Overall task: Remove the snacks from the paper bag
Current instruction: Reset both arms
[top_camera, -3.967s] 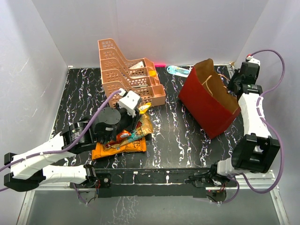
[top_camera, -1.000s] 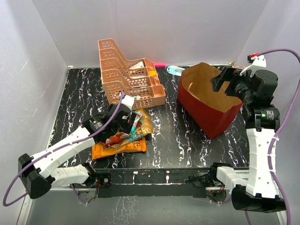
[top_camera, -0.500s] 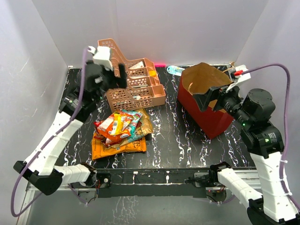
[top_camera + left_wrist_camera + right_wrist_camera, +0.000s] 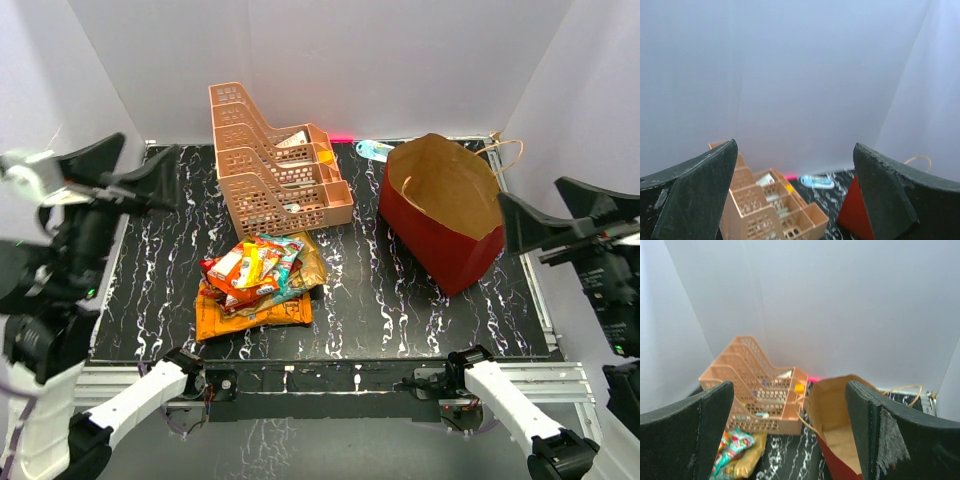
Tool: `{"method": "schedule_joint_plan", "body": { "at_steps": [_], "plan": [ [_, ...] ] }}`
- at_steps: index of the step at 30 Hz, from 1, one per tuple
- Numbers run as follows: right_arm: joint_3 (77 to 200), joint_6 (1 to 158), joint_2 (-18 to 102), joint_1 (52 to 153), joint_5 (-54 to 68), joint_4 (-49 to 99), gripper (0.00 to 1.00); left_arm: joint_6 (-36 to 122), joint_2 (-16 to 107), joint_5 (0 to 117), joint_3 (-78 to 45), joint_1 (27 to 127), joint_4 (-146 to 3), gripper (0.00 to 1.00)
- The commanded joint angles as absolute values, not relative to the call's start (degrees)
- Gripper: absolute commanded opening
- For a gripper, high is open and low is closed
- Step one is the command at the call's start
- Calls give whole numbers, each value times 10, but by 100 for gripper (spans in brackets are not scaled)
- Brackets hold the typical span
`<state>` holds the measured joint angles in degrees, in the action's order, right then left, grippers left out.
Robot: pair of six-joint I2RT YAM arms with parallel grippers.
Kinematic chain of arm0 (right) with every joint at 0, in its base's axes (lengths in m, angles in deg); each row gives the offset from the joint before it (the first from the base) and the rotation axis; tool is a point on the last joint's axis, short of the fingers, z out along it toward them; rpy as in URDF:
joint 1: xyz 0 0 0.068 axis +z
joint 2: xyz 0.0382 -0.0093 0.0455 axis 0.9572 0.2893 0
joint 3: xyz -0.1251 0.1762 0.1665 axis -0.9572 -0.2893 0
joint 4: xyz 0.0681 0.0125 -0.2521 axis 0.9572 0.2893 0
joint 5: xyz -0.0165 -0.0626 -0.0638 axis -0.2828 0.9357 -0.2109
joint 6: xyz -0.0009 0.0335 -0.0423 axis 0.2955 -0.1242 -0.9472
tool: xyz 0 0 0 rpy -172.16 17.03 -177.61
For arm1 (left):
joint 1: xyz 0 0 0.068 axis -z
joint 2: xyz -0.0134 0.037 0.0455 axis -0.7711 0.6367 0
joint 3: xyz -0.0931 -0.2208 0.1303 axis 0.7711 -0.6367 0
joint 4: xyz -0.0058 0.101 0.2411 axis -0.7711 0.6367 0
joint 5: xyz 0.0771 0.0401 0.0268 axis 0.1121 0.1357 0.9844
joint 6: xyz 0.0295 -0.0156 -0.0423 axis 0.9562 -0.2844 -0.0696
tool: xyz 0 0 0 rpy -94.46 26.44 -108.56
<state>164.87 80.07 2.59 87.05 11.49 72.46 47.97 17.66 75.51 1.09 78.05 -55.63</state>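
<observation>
The snacks [image 4: 258,283] lie in a heap on the black marbled table, left of centre: red, orange and teal packets on top of an orange bag and a tan-gold bag. The right wrist view catches the heap's edge [image 4: 735,447]. The red paper bag [image 4: 430,235] stands at the right with its mouth up, and only brown paper [image 4: 832,400] shows inside. My left gripper [image 4: 130,170] is raised high at the far left, open and empty [image 4: 795,150]. My right gripper [image 4: 565,215] is raised at the far right, open and empty [image 4: 790,390].
A peach tiered rack [image 4: 275,175] stands at the back, just behind the heap, and also shows in both wrist views [image 4: 765,210] [image 4: 755,390]. A small blue-green bottle [image 4: 375,150] lies by the back wall between the rack and the bag. White walls close three sides.
My left gripper has lifted off the snack heap, swung up and out to the far left, and opened wide. My right arm has pulled back from the bag to the far right.
</observation>
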Motion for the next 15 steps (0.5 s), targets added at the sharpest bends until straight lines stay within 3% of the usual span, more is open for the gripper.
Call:
{"method": "schedule_joint_plan", "body": {
  "at_steps": [1,15],
  "plan": [
    [1687,812,51,873,145,729,98,520,161,756,11,781,-565,98],
    [1683,829,70,871,207,721,98,523,173,787,19,783,-568,98]
  ]
}}
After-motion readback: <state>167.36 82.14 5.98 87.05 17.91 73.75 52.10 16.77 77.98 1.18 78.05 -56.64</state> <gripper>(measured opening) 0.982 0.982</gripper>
